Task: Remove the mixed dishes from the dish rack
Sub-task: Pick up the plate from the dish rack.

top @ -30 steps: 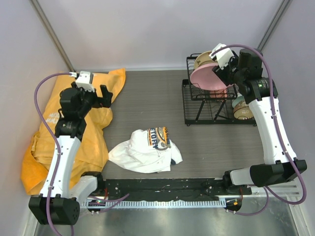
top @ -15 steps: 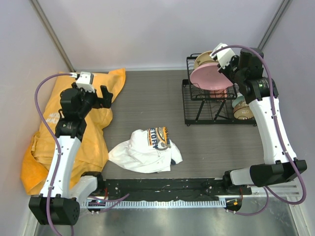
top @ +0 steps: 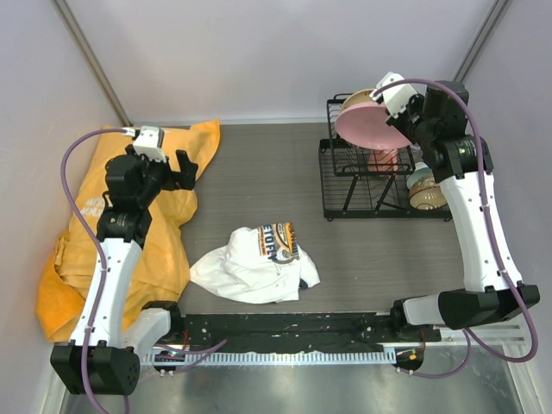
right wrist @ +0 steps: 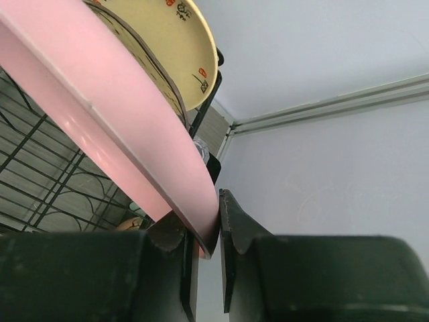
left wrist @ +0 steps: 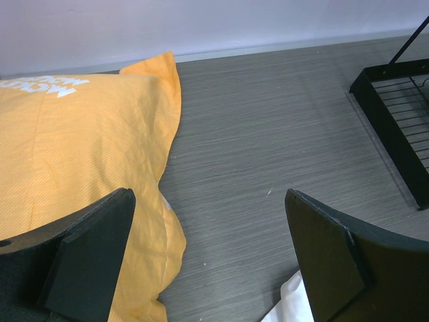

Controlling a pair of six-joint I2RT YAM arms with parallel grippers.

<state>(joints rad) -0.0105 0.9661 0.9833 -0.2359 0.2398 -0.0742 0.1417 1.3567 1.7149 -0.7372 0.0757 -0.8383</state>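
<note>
My right gripper (top: pixel 397 121) is shut on the right rim of the big pink plate (top: pixel 369 126), holding it tilted above the black wire dish rack (top: pixel 347 191). In the right wrist view the pink plate (right wrist: pixel 120 127) is pinched between the fingers of the right gripper (right wrist: pixel 218 221). The cream patterned plate (right wrist: pixel 174 47) stands just behind it. A pink mug (top: pixel 382 161) sits in the rack. A mint-green bowl (top: pixel 420 178) and a tan bowl (top: pixel 426 198) are at its right end. My left gripper (top: pixel 183 168) hangs open and holds nothing, far left of the rack.
An orange cloth (top: pixel 95 233) covers the table's left side. It lies under the left finger of the left gripper (left wrist: pixel 214 255). A white printed T-shirt (top: pixel 259 259) lies crumpled at the front middle. The rack's corner (left wrist: pixel 395 107) shows in the left wrist view.
The right gripper closed on the pink plate's rim and raised it slightly up and back, tilting it flatter. The left arm has not moved.
</note>
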